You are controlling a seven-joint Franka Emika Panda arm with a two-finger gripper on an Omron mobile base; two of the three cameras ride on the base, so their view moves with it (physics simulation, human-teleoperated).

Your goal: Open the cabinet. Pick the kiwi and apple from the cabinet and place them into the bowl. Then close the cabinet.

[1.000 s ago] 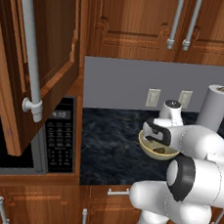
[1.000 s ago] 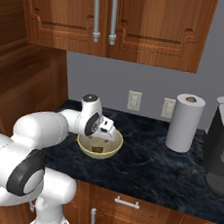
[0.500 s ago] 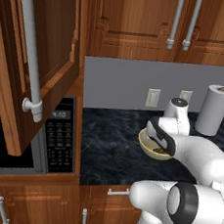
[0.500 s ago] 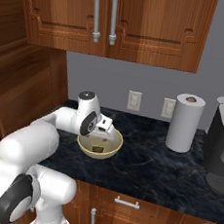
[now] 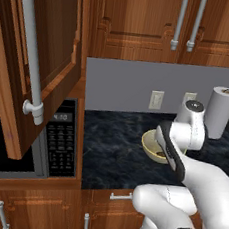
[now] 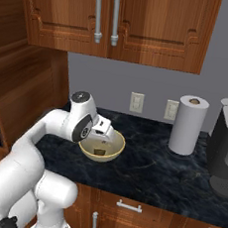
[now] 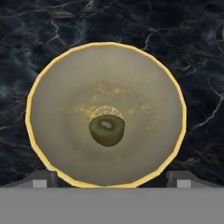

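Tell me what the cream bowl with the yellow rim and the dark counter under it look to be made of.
The cream bowl with the yellow rim: likely glazed ceramic, matte and speckled inside. The dark counter: apparently polished stone, black with pale marble-like veins.

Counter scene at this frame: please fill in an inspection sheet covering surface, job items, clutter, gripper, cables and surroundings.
Surface: dark marbled stone counter.
Job's things: cut brown-green kiwi lies at the centre of the cream, yellow-rimmed bowl. Reddish-brown wooden wall cabinet door with a long silver bar handle stands swung open. Apple: nothing seen.
Clutter: white paper towel roll stands upright right of the bowl; dark coffee machine beside it.
Grippers: gripper open, above the bowl, holding nothing.
Cables: nothing seen.
Surroundings: black microwave under the open door; two white wall outlets; low wooden cabinets with short handles.
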